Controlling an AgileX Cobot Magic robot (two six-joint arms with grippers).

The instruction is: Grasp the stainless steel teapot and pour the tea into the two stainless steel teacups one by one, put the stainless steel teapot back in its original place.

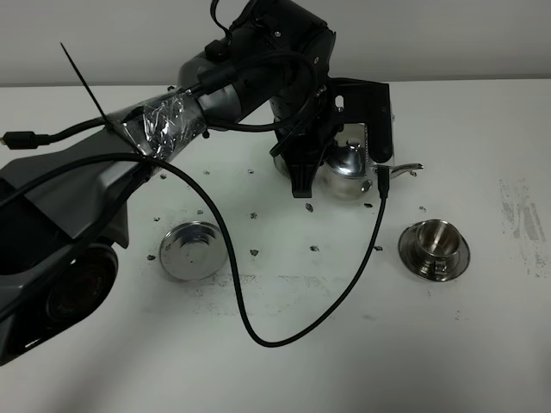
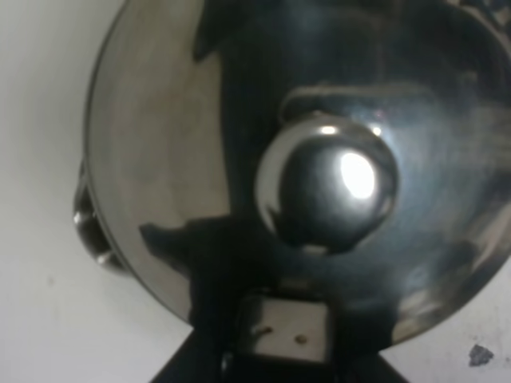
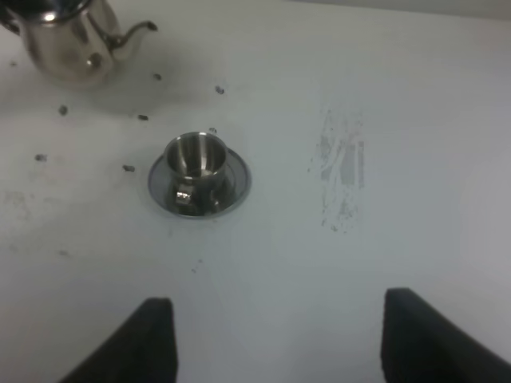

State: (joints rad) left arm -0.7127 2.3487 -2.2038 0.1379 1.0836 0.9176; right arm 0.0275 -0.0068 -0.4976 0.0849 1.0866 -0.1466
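Stainless steel teapot (image 1: 349, 168) is held up mid-back above the white surface (image 1: 482, 129), left hand (image 1: 301, 181) closing tight on its handle side. Left wrist view is showing the lid and its knob (image 2: 327, 183) close up. Right wrist view is showing the right hand (image 3: 287, 343) gaping wide, one teacup (image 3: 194, 155) on its saucer (image 3: 239, 187) ahead. Round tray (image 1: 194, 251) is lying well apart. Pale wall (image 1: 448, 34) is running behind.

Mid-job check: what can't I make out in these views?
Second teacup: not clearly visible; left arm covers that area, exterior view.
Teapot handle: hidden behind the same arm, exterior view.
Left wrist view: blurred lid fills frame; spout cut off.
Teacup contents: too small.
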